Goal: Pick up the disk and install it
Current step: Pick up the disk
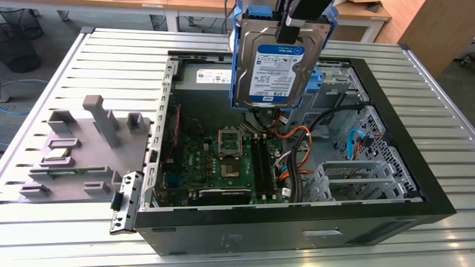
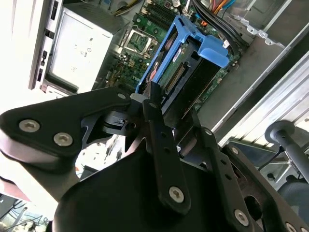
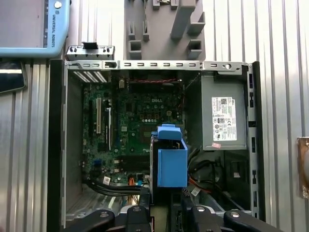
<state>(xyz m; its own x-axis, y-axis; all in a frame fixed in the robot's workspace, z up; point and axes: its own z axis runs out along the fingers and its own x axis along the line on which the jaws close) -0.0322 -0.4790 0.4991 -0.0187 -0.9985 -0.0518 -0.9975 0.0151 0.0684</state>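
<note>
One disk [image 1: 276, 61] is in play, and you have it clear of the tabletop [image 1: 111, 50]: the claw [image 1: 295, 28] is pinching it by its upper end, so it hangs upright above the open computer case [image 1: 297, 228] with its label facing the exterior camera. Read the case as a dial in the exterior view. The disk hangs at twelve o'clock, the power supply [image 1: 204, 75] lies at eleven, the motherboard [image 1: 222, 161] fills the centre toward seven, and the silver drive cage [image 1: 356, 175] sits at four. A grey fixture [image 1: 82, 150] rests on the tabletop outside the case at nine o'clock. The case lies on its side with the panel off, which appears intended to give you access from above. In the second wrist view, one finger [image 2: 154, 116] bears on the edge of the blue frame [image 2: 212, 50]. Gripping at that end probably leaves the rest of the frame free to enter a bay. The disk touches nothing in the case and hangs above the orange cables [image 1: 297, 139]. Judge pick-up complete and installation not yet done.
</note>
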